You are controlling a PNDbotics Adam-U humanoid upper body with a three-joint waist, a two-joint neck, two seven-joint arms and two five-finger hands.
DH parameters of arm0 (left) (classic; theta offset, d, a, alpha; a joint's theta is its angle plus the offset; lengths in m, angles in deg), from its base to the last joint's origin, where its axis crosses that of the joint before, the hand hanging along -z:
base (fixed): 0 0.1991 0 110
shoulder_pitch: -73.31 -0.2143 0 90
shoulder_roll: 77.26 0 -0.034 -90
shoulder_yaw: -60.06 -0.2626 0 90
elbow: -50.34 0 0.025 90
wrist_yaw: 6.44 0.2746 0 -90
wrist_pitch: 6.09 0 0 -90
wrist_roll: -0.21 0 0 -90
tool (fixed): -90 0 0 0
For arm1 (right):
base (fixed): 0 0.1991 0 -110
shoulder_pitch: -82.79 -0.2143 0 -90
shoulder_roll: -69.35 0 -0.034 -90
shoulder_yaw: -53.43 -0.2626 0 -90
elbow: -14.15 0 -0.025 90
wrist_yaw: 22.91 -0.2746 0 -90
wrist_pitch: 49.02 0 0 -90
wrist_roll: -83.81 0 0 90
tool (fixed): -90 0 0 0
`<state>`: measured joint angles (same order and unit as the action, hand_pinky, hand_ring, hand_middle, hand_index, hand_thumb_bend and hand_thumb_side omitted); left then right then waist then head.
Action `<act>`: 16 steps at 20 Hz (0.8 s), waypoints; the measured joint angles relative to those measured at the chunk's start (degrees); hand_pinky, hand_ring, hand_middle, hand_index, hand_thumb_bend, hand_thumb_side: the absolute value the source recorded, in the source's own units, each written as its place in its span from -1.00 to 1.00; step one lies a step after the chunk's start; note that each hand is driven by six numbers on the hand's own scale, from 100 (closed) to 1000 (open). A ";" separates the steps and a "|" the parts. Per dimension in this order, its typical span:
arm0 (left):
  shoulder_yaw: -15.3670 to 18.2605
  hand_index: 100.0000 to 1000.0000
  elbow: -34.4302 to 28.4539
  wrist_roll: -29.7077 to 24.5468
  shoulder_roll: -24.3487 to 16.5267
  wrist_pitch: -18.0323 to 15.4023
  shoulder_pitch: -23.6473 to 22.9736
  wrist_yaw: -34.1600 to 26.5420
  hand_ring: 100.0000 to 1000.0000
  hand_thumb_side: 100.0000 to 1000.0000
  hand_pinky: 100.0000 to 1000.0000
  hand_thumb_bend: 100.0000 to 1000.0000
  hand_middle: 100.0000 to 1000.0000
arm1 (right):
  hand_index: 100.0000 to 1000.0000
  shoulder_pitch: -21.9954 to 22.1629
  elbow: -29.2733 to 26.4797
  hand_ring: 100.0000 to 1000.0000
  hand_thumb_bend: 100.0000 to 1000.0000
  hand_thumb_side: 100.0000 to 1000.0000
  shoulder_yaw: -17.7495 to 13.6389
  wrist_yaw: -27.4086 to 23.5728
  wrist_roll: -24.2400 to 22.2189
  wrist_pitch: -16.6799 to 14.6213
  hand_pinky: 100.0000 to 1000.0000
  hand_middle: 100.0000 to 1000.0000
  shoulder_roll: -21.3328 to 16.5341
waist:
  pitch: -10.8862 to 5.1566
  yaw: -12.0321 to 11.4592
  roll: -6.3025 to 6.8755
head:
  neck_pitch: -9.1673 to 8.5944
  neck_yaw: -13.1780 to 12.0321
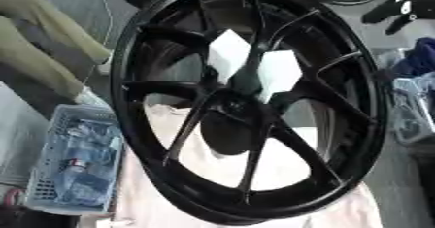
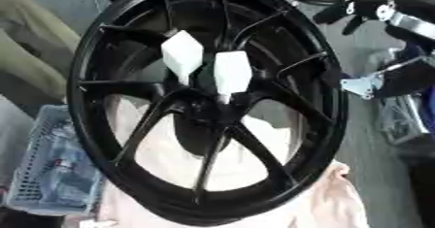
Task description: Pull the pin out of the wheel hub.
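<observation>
The black wheel hub fills the middle of the scene and lies on a pale pink cloth. Two white blocks sit near its centre, among the spokes; a pin cannot be told for sure. At near left stands a perforated basket. At far right the right hand hovers beside the rim, fingers spread.

The right hand shows black fingers and a black palm, with a small white mark on its back. Behind it, the wrist carries a round silver joint and a silver band, then the black forearm. The left-eye view shows only black fingers with two white marks.
</observation>
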<state>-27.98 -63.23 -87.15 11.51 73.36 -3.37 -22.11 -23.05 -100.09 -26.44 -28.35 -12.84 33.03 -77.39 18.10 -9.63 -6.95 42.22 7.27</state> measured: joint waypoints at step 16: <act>-0.02 0.53 0.00 0.09 -0.09 0.58 0.96 -0.95 0.49 0.31 0.78 -1.00 0.37 | 0.80 -10.86 0.00 0.72 -0.35 -0.51 4.81 -5.46 -11.03 2.22 0.37 0.64 0.29 | -1.05 -1.96 -0.87 | 0.55 2.51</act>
<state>-27.99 -63.23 -87.05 11.42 73.94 -2.42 -23.06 -33.92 -100.09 -21.64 -33.81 -23.87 35.25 -77.10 17.06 -11.59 -7.82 42.77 9.77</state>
